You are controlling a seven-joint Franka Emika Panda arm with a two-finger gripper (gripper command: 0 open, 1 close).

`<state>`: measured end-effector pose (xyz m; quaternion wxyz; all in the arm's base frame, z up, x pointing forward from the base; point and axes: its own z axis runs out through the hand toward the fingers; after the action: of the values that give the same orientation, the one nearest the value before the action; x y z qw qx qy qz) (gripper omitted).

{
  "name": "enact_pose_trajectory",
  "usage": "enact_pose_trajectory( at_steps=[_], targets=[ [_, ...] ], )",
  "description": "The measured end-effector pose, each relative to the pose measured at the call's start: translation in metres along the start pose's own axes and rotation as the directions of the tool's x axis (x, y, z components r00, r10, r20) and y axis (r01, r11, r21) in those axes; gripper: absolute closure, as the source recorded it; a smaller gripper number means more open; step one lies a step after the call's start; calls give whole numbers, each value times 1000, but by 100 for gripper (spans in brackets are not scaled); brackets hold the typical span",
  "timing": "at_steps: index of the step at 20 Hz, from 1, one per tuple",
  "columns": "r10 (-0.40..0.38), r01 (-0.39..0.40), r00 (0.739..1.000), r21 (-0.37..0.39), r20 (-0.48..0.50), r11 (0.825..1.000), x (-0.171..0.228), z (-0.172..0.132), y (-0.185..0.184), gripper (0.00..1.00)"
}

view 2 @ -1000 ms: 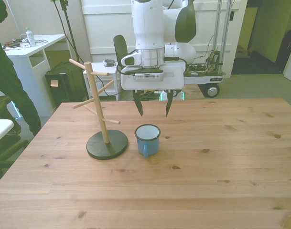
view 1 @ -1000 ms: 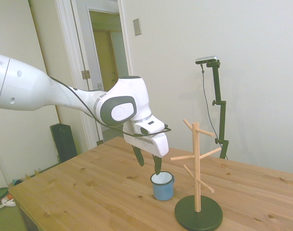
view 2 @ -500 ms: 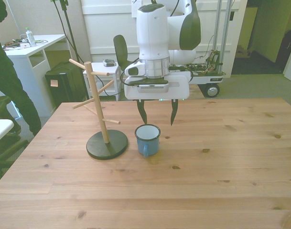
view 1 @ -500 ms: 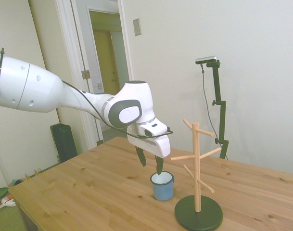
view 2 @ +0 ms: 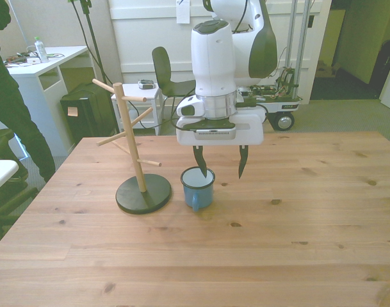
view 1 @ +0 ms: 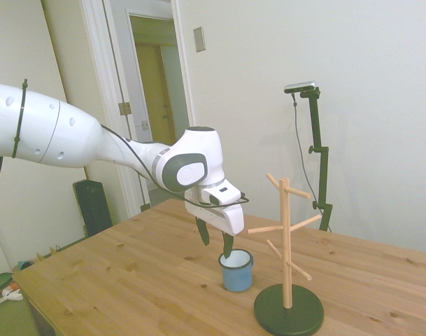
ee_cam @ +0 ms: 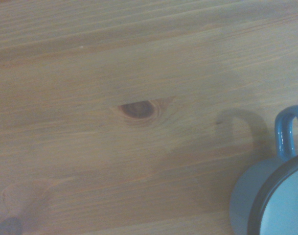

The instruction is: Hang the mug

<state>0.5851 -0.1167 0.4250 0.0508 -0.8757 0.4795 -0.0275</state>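
While the mug [view 2: 198, 188] stands upright on the tabletop [view 2: 297, 217] beside the peg rack [view 2: 138, 167], the claw [view 2: 221, 168] hangs spread apart above its rim.

A robotics lab in an office-like room: behind the wooden table [view 2: 310, 211] stand a wheeled equipment cart [view 2: 278, 105], white desk [view 2: 38, 64] and chair [view 2: 164, 71].
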Motion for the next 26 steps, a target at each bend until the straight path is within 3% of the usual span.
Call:
enact_pose_trajectory(
  at_steps=[2, 3, 26],
  targets=[
    [13, -13, 1000, 1, 12, 1000, 2, 5, 2, 0],
    [20, -20, 1000, 1, 20, 1000, 2, 8, 3, 100],
    [42, -43, 998, 9, 35, 999, 11, 30, 8, 100]
  ],
)
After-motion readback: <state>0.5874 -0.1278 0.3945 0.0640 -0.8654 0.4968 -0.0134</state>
